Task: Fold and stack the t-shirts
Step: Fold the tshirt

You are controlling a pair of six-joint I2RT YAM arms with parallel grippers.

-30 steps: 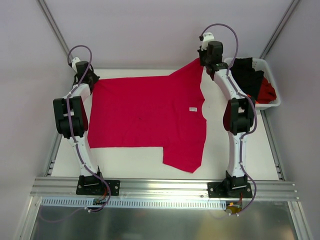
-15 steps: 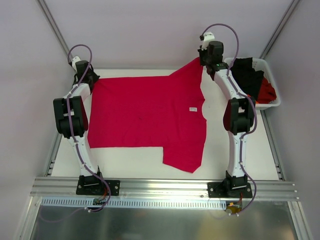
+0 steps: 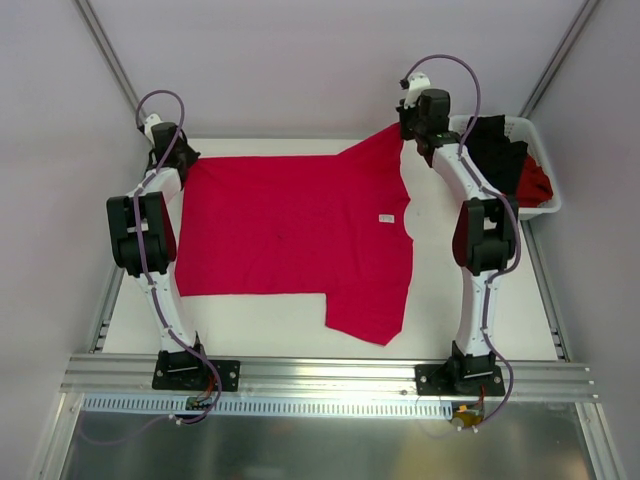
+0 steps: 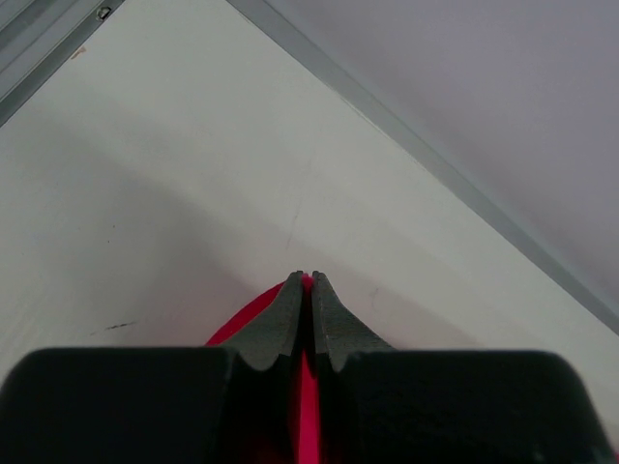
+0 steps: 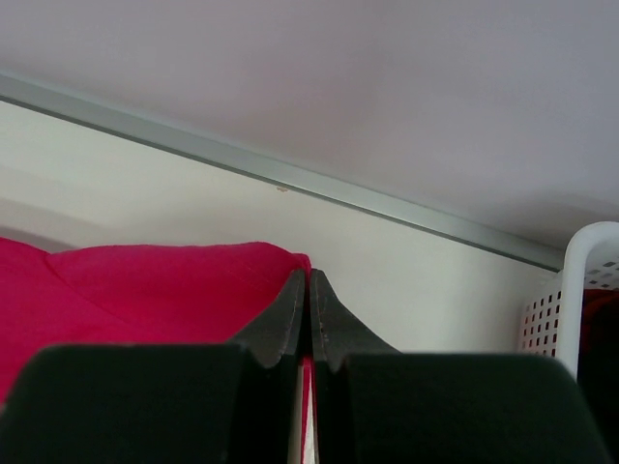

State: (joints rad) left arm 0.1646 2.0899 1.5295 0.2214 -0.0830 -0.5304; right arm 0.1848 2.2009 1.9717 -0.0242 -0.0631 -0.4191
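White basket (image 5: 584, 290) stands just beside right claw (image 5: 308, 277)

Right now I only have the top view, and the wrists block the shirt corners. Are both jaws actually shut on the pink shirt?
Observer: Left wrist view shows the left jaws shut, with the pink shirt pinched between them.
Operator: Right side?
Observer: Right jaws are shut too, with a strip of the shirt showing between them.
Operator: Any cloth past the left tips?
Observer: No. The cloth reaches the tips and stops there, with only table beyond.
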